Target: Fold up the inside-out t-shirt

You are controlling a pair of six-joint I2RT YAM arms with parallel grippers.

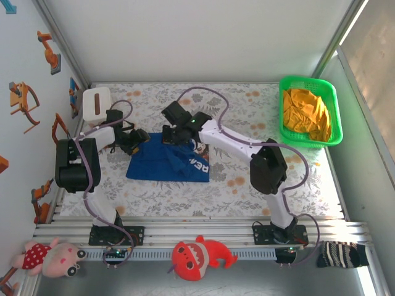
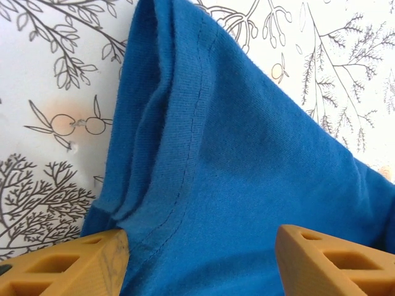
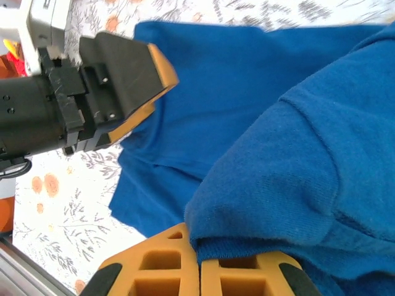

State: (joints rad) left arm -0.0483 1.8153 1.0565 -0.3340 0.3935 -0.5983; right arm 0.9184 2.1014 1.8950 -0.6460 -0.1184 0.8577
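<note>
While both arms reached over the middle of the desk (image 1: 259, 194), the inside-out t-shirt (image 1: 162, 165) lay spread as a rumpled blue patch slightly left of centre, well apart from every edge. White lettering (image 1: 199, 161) showed on its right-hand part. The left gripper (image 1: 134, 140) stood at the shirt's far-left corner with its jaws apart. Seen from the left wrist, the left gripper (image 2: 202, 237) had its two orange fingers (image 2: 92, 265) on either side of a stitched hem fold, with blue cloth (image 2: 247, 172) beneath and between them; whether the pads touched the cloth could not be told. The right gripper (image 1: 174, 132) was at the shirt's far edge, near the middle. From the right wrist, the right gripper (image 3: 200, 265) had its jaws pressed together on a bunched fold of the shirt (image 3: 265, 185), the cloth emerging directly at the fingertips. That view also showed the left gripper (image 3: 151, 80) just over the shirt's edge. A white tissue box (image 1: 95, 103) sat at the far-left corner. A green basket (image 1: 336, 117) at the far-right corner held an orange-yellow garment (image 1: 305, 111). A pink doll (image 1: 52, 258), a red plush shark (image 1: 197, 254) and a striped cloth item (image 1: 342, 254) lay along the near edge.
</note>
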